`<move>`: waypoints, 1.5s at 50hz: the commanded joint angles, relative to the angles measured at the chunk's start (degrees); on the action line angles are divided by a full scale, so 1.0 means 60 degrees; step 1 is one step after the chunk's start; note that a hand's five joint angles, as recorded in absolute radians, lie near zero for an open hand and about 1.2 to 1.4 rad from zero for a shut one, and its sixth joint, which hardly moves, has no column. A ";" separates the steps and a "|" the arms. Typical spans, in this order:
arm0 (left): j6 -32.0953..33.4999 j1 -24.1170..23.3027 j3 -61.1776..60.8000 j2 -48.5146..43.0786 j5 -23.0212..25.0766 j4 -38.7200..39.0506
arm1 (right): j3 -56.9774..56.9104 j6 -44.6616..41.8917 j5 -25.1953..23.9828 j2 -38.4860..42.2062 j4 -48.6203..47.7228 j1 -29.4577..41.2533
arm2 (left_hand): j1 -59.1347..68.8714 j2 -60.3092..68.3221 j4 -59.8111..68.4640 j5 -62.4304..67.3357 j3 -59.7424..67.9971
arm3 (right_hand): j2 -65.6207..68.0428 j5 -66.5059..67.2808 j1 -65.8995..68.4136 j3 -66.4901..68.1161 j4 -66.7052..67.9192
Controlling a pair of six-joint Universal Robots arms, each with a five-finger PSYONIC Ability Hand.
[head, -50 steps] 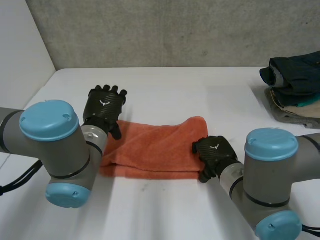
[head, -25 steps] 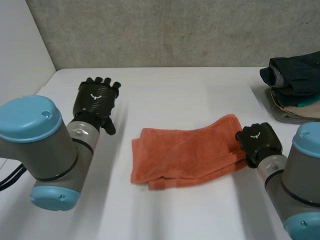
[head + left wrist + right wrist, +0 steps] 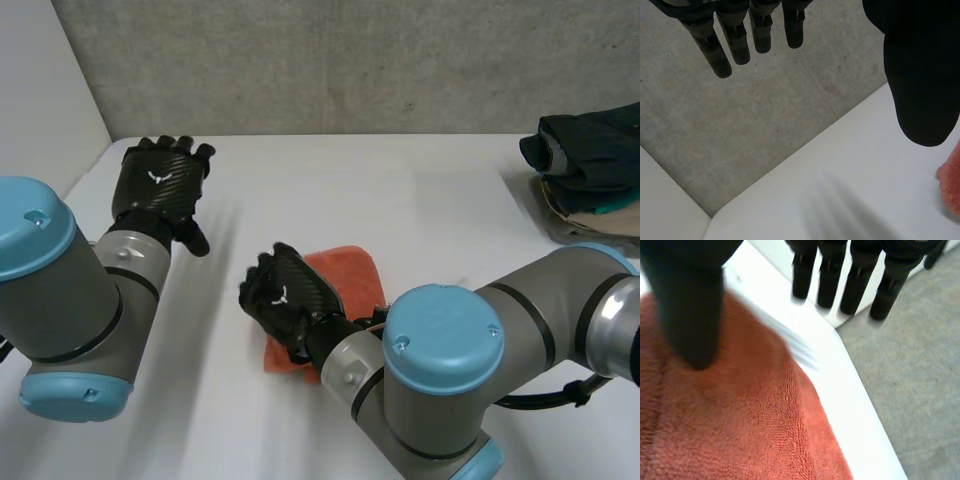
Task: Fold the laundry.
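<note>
The towel, orange and folded into a small bundle, lay on the white table just left of the middle of the head view, in the lower half of the frame. The right hand sat over the towel's left part, its back to the camera; orange showed at the hand's upper right and in a small strip below it. The right arm came in from the lower right of the frame. In the right wrist view the fingers were straight and apart, reaching past the towel's edge over the table's rim, with the grey wall beyond; they clamped nothing. The thumb hung over the cloth under the palm, and whether its tip touched the towel could not be told.

The left hand was in the upper left of the head view, well apart from the towel, its back to the camera. In the left wrist view its fingers were straight and slightly spread, the thumb off to one side, nothing between them. Beyond the thumb a corner of the towel showed on the table, and the grey wall stood behind the fingers.

A pile of clothes sat at the right edge of the head view, well apart from the towel
</note>
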 commanded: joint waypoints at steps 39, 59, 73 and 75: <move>-0.1324 -0.2596 0.1351 -0.3016 -0.0917 -0.2252 | -0.1725 0.4306 0.1088 0.0496 0.4494 -0.2767 | -0.0142 -0.0250 -0.0231 -0.0432 -0.0292 | -0.2399 -0.2359 -0.2510 -0.2554 -0.2522; -0.1397 -0.0853 0.3299 -0.0700 0.5863 -0.3657 | 0.3036 0.2578 0.1411 -0.1513 -0.0573 -0.0569 | 0.0083 -0.0026 -0.0007 -0.0208 -0.0068 | -0.2497 -0.2457 -0.2608 -0.2652 -0.2620; -0.1368 -0.0677 0.3344 -0.0934 0.6349 -0.4068 | 0.2861 0.1800 0.2290 -0.0179 -0.2420 -0.0687 | -0.0001 -0.0110 -0.0091 -0.0292 -0.0152 | -0.2176 -0.2136 -0.2287 -0.2330 -0.2299; -0.1368 -0.0692 0.3358 -0.0949 0.6349 -0.4068 | 0.2817 0.1800 0.2290 -0.0121 -0.2552 -0.0687 | -0.0001 -0.0110 -0.0091 -0.0292 -0.0152 | -0.2091 -0.2051 -0.2202 -0.2246 -0.2214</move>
